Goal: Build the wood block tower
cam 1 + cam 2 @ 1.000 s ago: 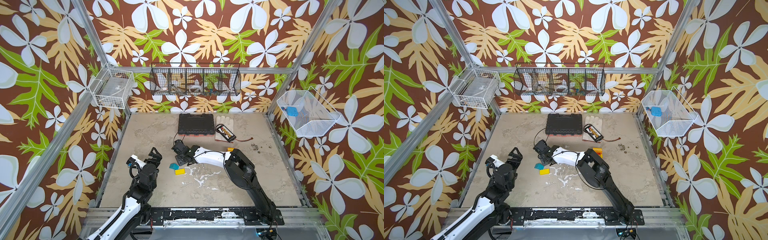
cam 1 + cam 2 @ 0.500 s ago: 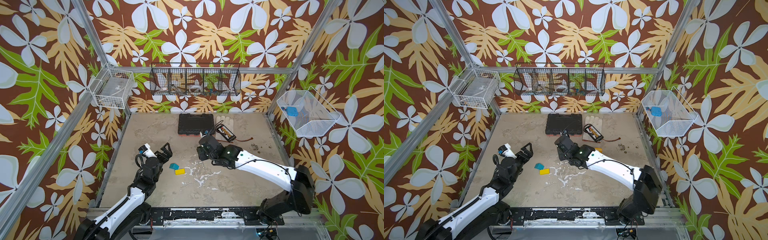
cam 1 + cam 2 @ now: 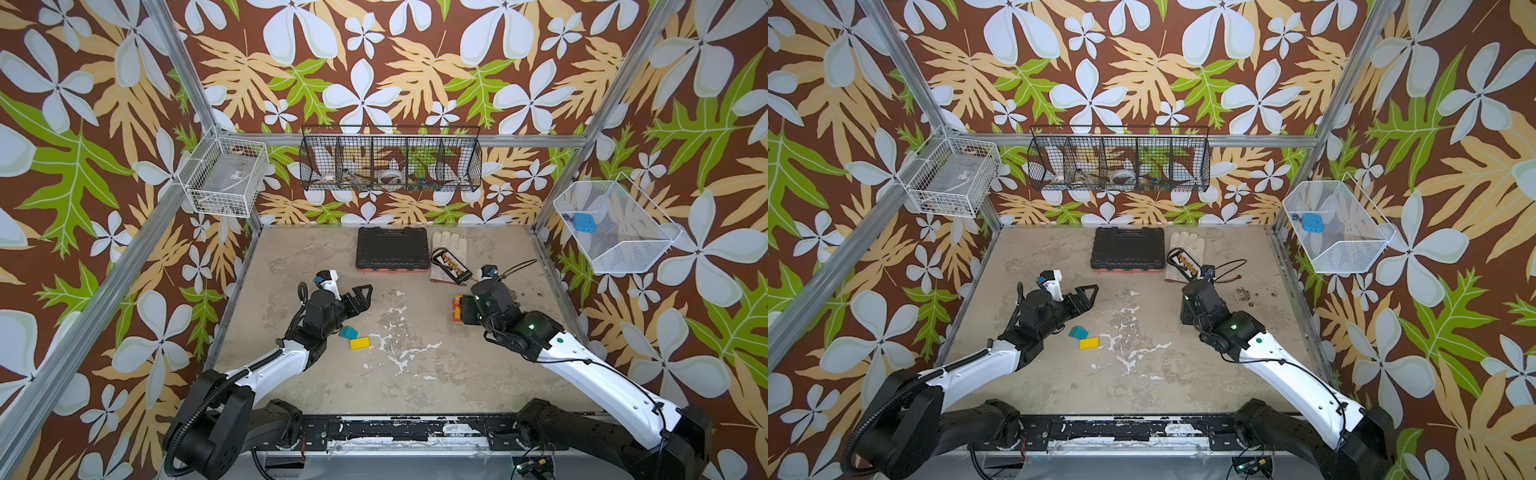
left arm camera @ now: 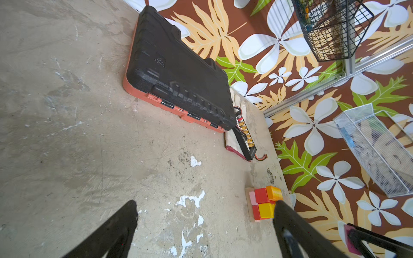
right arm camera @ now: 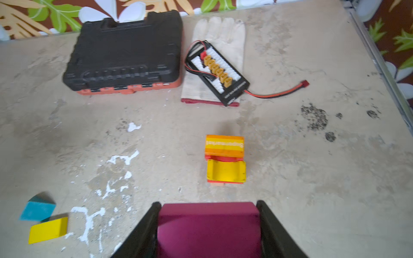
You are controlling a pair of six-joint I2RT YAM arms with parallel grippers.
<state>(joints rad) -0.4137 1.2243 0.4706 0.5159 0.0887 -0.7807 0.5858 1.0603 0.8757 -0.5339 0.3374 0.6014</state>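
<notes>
My right gripper [image 5: 209, 204] is shut on a magenta block [image 5: 209, 227], held above the table just short of the tower [image 5: 224, 160]. The tower is a low stack: an orange block [image 5: 224, 146] and a yellow arch [image 5: 226, 170] over red pieces. In a top view the right gripper [image 3: 466, 311] partly covers the tower [image 3: 457, 307]. My left gripper [image 3: 368, 297] hangs open and empty over the table's left-middle. A teal block [image 3: 348, 331] and a yellow block [image 3: 360, 343] lie loose below the left wrist. The left wrist view shows the tower [image 4: 263, 202] beyond the spread left gripper [image 4: 205, 205].
A black tool case [image 3: 392, 249] lies at the back, with a white glove [image 3: 449, 245] and a black connector board [image 3: 451, 264] with a red lead beside it. Wire baskets [image 3: 390, 164] hang on the walls. White paint flecks [image 3: 399, 345] mark the table's middle.
The right arm swung from beside the teal and yellow blocks across to the right, carrying the magenta block up to the tower. The left arm stretched forward toward the middle.
</notes>
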